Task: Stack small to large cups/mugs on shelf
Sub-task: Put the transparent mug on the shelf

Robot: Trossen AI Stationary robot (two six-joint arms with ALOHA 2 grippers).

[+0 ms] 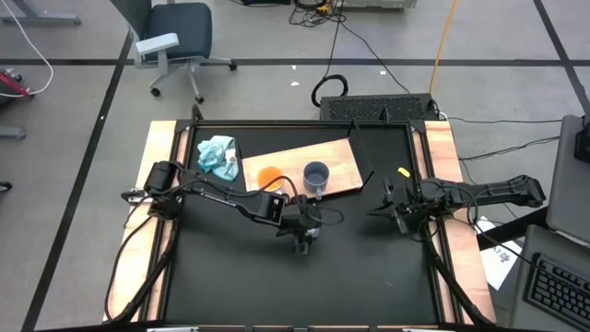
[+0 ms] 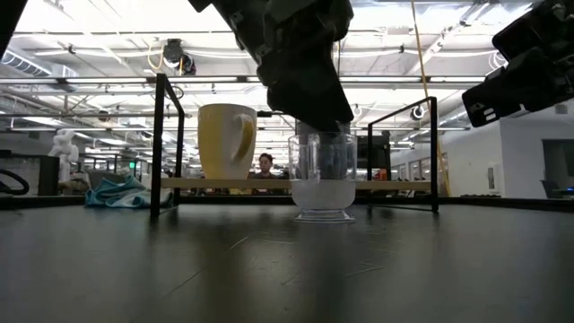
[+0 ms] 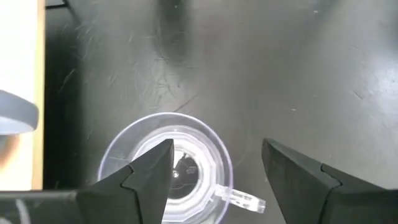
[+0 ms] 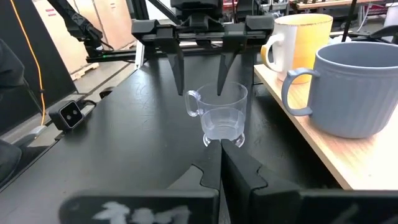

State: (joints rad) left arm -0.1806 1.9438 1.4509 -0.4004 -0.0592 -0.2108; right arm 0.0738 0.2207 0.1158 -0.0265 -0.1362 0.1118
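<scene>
- We see the clear glass cup (image 1: 309, 231) standing upright on the black tabletop (image 1: 277, 286), off the light-wood shelf board (image 1: 343, 163) and near that board's front edge.
- Our left gripper (image 4: 198, 59) hangs directly above the glass cup with its two fingers spread apart. In the right wrist view, one finger (image 4: 175, 62) comes down on the handle side of the cup, outside the glass, and the other (image 4: 227, 65) comes down over the middle of the cup's open mouth.
- In the left wrist view we look straight down into the cup (image 3: 171, 167): one dark finger (image 3: 149, 177) overlaps the cup's rim while the other (image 3: 297, 177) stands clear of the cup over bare tabletop, with the small clear handle (image 3: 241, 199) lying between them. We cannot tell whether either finger touches the glass.
- In the low view, the gripper's dark body covers the top of the cup (image 2: 322, 184), whose base rests on the table.
- On the shelf board, the orange mug (image 1: 270, 177) with its pale handle and the grey-blue mug (image 1: 316, 175) stand upright side by side, both behind the glass cup.
- A light-blue cloth (image 1: 218, 155) lies crumpled at the shelf's left end.
- Our right gripper (image 1: 387, 210) waits to the right of the glass cup, well apart from it, its fingers pressed together on nothing.
</scene>
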